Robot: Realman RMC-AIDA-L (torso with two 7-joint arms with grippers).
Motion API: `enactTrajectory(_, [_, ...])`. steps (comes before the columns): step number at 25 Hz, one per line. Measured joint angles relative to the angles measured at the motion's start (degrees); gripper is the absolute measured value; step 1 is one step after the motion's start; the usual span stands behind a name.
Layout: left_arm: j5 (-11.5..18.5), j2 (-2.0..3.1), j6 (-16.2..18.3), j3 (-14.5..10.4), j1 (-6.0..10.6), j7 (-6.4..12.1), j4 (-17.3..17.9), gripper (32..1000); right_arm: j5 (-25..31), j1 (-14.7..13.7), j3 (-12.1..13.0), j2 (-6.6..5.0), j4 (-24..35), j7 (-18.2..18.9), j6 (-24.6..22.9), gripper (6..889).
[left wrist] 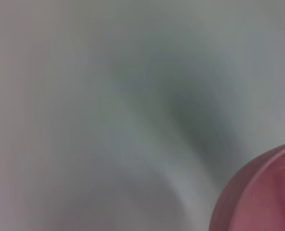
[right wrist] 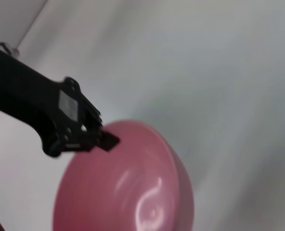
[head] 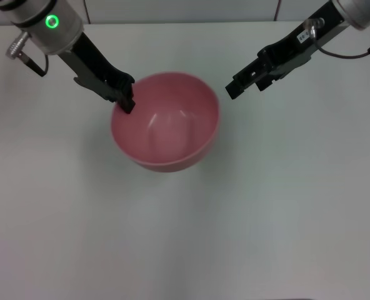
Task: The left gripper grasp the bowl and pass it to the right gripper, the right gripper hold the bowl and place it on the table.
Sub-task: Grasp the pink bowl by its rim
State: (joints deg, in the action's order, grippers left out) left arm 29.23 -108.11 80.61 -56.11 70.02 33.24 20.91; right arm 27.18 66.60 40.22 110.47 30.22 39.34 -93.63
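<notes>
1. At the bowl's left rim, we log the left gripper [head: 128, 100] pinching the wall: one finger sits inside the lip, the other outside against the pink side.
2. We read the bowl [head: 166, 122] as tilted, its opening turned toward the head camera and its underside seemingly off the table [head: 285, 212]; a soft shadow lies beneath. We judge it lifted, though contact with the surface cannot be ruled out.
3. Step in hand, by our judgement: the handover. The grasp looks made; the transfer does not.
4. The right gripper [head: 234, 87] hangs just beside the opposite rim, apart from it. Its jaws stand spread wide.
5. In the right wrist view the left gripper [right wrist: 104, 139] shows at the bowl [right wrist: 133, 192] edge, confirming a rim hold only.
6. To do this well, we keep the left pinch steady and level, bring the right jaws over the free rim with one finger inside and one outside, and release left only once the right grip is firm.
7. Risk: the glossy plastic may pivot in a single-point rim hold.
</notes>
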Motion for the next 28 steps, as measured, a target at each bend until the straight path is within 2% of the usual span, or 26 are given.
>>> enactTrajectory(1, [-0.2, -0.52, 0.4, 0.0, 0.69, 0.0, 0.0, 86, 0.3, 0.0, 0.0, 0.0, 0.0, -0.1, 0.0, 861])
enactTrajectory(2, [-0.2, -0.52, 0.4, 0.0, 0.69, 0.0, 0.0, 87, 0.7, 0.0, 0.0, -0.01, 0.0, -0.1, 0.0, 861])
enactTrajectory(7, [-0.5, -1.93, 1.0, 0.0, 3.08, -0.17, 0.3, 93, 1.5, 0.0, 0.1, 0.0, 0.0, -0.3, 0.0, 861])
enactTrajectory(11, [-0.6, -2.79, 1.1, 0.0, 5.31, -0.19, 0.4, 97, 1.6, 0.1, 0.3, 0.0, 0.0, -0.3, -0.1, 861])
enactTrajectory(14, [-0.8, -2.8, 1.0, 0.0, 5.87, -0.24, 0.4, 101, 1.6, 0.4, 0.4, -0.01, 0.0, -0.3, -0.1, 861])
enactTrajectory(19, [-1.3, -2.49, 0.8, 0.0, 6.95, -0.45, 0.6, 106, 1.5, 0.5, 0.5, 0.0, -0.2, -0.3, -0.1, 862])
enactTrajectory(28, [-1.9, -2.31, 1.0, 0.0, 7.52, -0.78, 1.1, 117, 1.2, 0.6, 1.1, 0.0, -0.3, -0.4, -0.1, 860])
